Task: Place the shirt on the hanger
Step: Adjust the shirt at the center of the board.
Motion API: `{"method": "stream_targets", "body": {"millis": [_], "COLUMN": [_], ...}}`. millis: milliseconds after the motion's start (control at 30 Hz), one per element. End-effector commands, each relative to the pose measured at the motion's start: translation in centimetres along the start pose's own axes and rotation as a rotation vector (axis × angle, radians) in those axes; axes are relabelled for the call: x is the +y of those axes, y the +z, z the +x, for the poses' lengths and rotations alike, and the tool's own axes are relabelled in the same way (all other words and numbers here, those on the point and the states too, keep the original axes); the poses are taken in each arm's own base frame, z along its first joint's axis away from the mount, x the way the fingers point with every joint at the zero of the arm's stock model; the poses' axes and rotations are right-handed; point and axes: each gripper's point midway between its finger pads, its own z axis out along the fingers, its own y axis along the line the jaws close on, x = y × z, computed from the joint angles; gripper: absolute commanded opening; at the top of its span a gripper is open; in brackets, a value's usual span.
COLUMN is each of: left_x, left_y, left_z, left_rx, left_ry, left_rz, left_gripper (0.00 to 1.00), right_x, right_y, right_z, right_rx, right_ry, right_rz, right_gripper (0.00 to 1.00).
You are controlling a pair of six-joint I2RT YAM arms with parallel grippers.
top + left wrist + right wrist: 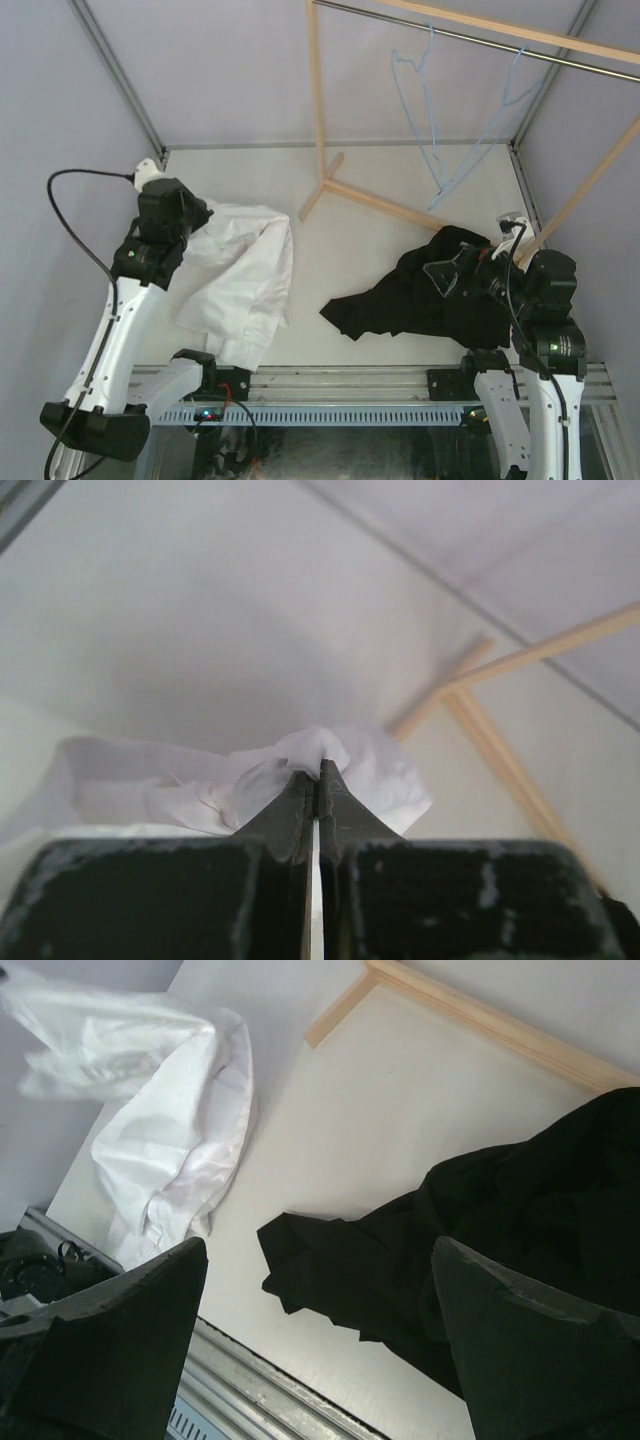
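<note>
The left tool point(317, 770) is pressed together on a bunched fold of the large white shirt of thin soft fabric point(245, 270). The rest of its cloth spreads from that pinch over the left part of the pale bench point(240, 170) toward the near edge. The right tool point(318, 1255) has its fingers wide apart and grips nothing, high above the crumpled black garment point(400, 295) on the right part. Light blue wire hangers point(420, 148) hang from the metal rod point(480, 40) of the wooden rack point(318, 100) at the far side, well apart from the shirt.
</note>
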Motion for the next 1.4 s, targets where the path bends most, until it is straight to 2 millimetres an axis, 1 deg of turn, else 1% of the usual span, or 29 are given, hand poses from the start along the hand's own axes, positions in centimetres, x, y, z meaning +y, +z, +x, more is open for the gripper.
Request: {"method": "stream_targets", "body": {"millis": [0, 100, 200, 267, 333, 367, 400, 467, 533, 600, 633, 700, 767, 800, 867, 967, 1067, 1133, 1233, 1367], "left_x": [-5.3, -7.7, -9.7, -11.1, -12.3, -12.8, -13.8, -14.9, -15.6, -15.6, -15.3, -14.2, -12.8, -12.0, -10.5, -9.1, -8.1, -7.4, -6.2, -4.7], "left_y": [-4.5, -6.7, -8.2, -8.9, -9.4, -9.6, -10.2, -10.7, -11.2, -11.5, -11.5, -11.6, -11.6, -11.5, -11.3, -11.8, -12.2, -11.9, -10.5, -7.8], "left_z": [-4.7, -6.6, -7.6, -7.2, -6.2, -5.2, -3.5, -0.5, 3.4, 7.5, 9.5, 13.1, 14.9, 15.3, 14.8, 12.5, 10.2, 9.4, 9.4, 10.8], "left_rx": [-0.034, -0.061, -0.068, -0.039, -0.002, 0.021, 0.052, 0.102, 0.179, 0.245, 0.273, 0.326, 0.348, 0.352, 0.323, 0.242, 0.160, 0.136, 0.153, 0.192], "left_ry": [0.081, 0.109, 0.150, 0.193, 0.243, 0.269, 0.304, 0.357, 0.397, 0.436, 0.455, 0.484, 0.491, 0.491, 0.485, 0.441, 0.396, 0.379, 0.379, 0.443], "left_rz": [0.177, 0.249, 0.316, 0.358, 0.396, 0.412, 0.447, 0.496, 0.538, 0.566, 0.566, 0.576, 0.573, 0.561, 0.532, 0.519, 0.512, 0.489, 0.436, 0.333], "left_gripper": [0.00, 0.00, 0.00, 0.00, 0.00, 0.00, 0.00, 0.00, 0.00, 0.00, 0.03, 0.14, 0.32, 0.37, 0.50, 0.64, 0.73, 0.77, 0.77, 0.82], "right_x": [1.1, 0.9, 0.8, 0.9, 1.2, 1.2, 1.2, 0.9, 0.2, -0.5, -0.8, -1.2, -1.3, -1.4, -1.6, -1.7, -1.7, -1.9, -1.8, -1.4], "right_y": [-0.3, -0.3, -0.4, -0.4, -0.4, -0.3, -0.4, -0.4, -0.6, -0.7, -0.7, -0.7, -0.6, -0.5, -0.3, 0.1, 0.6, 1.0, 1.5, 2.5], "right_z": [-1.1, -1.1, -1.0, -0.9, -0.7, -0.7, -0.6, -0.6, -0.7, -0.6, -0.6, -0.4, -0.3, -0.2, -0.1, 0.0, 0.2, 0.6, 1.3, 3.2], "right_rx": [-0.017, -0.019, -0.020, -0.016, -0.011, -0.008, -0.011, -0.022, -0.039, -0.047, -0.049, -0.047, -0.045, -0.046, -0.043, -0.041, -0.042, -0.036, -0.015, 0.045], "right_ry": [-0.075, -0.076, -0.071, -0.064, -0.054, -0.049, -0.045, -0.040, -0.032, -0.022, -0.018, -0.009, -0.002, 0.001, 0.015, 0.041, 0.079, 0.109, 0.136, 0.144], "right_rz": [-0.040, -0.033, -0.020, -0.025, -0.041, -0.047, -0.047, -0.025, 0.019, 0.064, 0.080, 0.100, 0.101, 0.102, 0.104, 0.105, 0.093, 0.086, 0.068, 0.048], "right_gripper": [0.94, 0.94, 0.94, 0.94, 0.94, 0.94, 0.95, 0.96, 0.96, 0.97, 0.97, 0.97, 0.97, 0.97, 0.97, 0.97, 0.97, 0.97, 0.97, 0.96]}}
